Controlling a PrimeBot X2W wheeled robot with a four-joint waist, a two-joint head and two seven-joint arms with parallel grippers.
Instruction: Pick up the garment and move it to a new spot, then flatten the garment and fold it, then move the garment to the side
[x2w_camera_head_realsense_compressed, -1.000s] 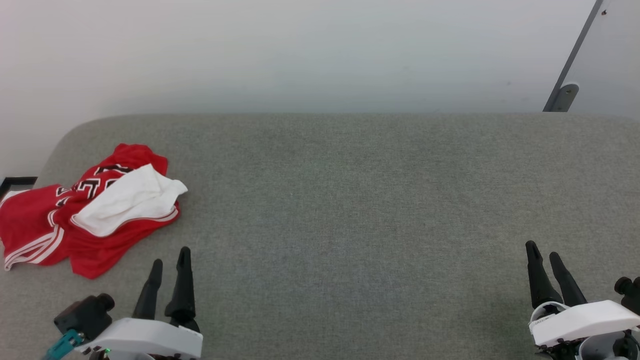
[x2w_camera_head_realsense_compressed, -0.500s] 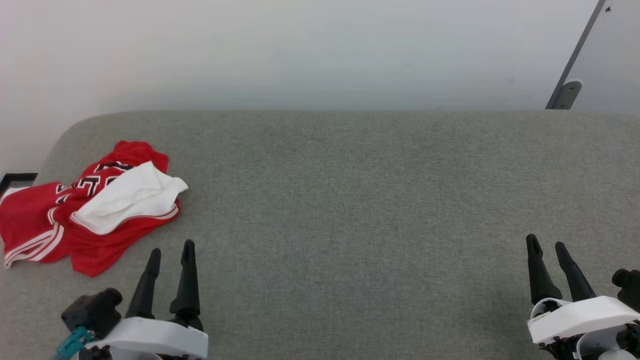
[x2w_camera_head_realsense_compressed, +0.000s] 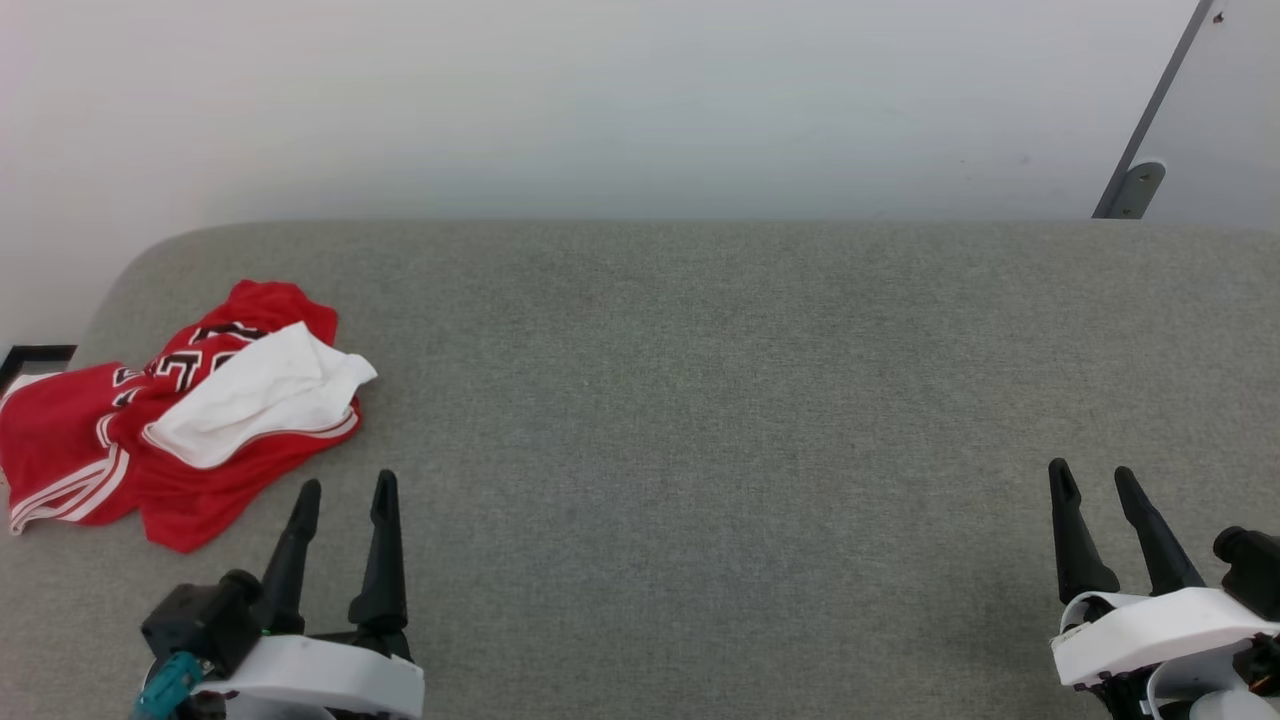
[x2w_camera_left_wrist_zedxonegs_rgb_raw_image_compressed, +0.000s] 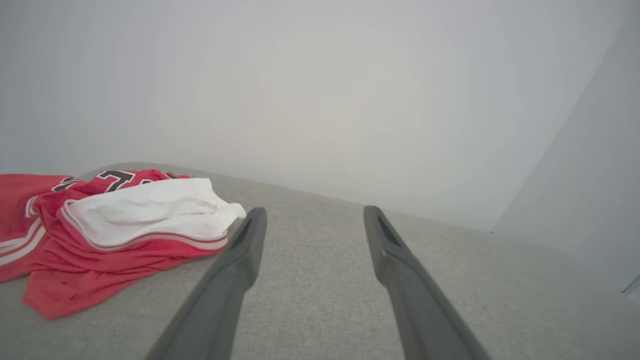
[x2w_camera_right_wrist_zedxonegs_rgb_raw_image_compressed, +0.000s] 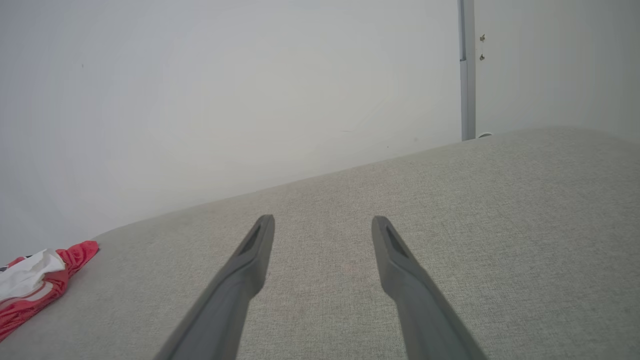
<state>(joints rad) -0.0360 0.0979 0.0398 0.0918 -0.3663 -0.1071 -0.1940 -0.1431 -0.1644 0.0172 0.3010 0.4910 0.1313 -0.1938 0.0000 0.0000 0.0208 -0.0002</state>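
Our left gripper (x2w_camera_head_realsense_compressed: 346, 482), long dark jaws spread and empty, is pointing at twelve o'clock; we are judging it best to swing toward ten o'clock and pinch a raised fold of the crumpled red, white-trimmed basketball jersey (x2w_camera_head_realsense_compressed: 235, 465) lying near its tips on the grey woven surface (x2w_camera_head_realsense_compressed: 700, 400). Our right gripper (x2w_camera_head_realsense_compressed: 1090, 470) is hovering at four o'clock, likewise spread, well apart

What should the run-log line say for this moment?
stage: before pickup | shirt: crumpled, left end of grey cushion | left tool: open, empty, short of shirt | right tool: open, empty, far right
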